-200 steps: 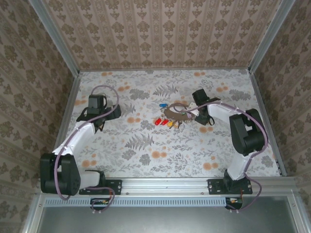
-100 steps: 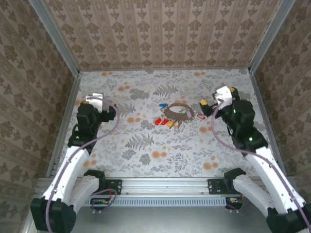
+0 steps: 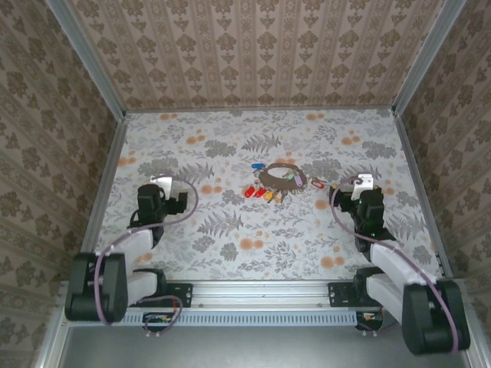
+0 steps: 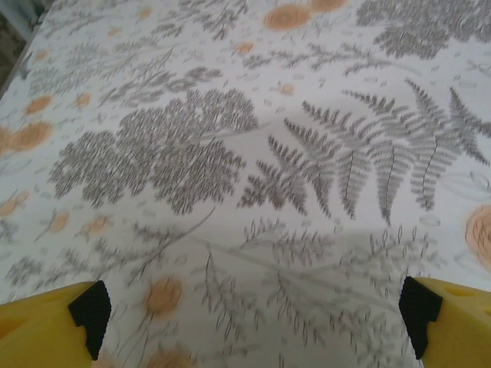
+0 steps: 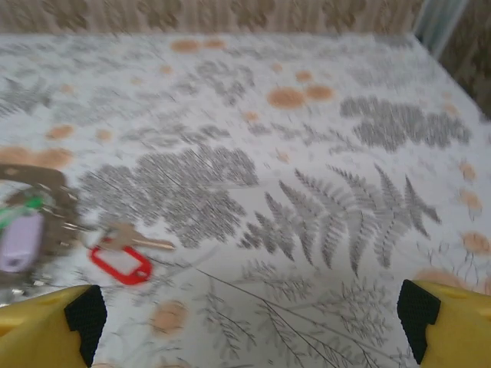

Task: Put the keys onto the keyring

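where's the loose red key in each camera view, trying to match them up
top external: the red key lies right of centre, just right of the keyring.
right wrist: the red key sits in the lower left, again just right of the keyring.
shared landmark: the keyring, near the middle of the top view and at the left edge of the right wrist view.

Red key (image 5: 123, 257) — just beside keyring (image 5: 42, 178)
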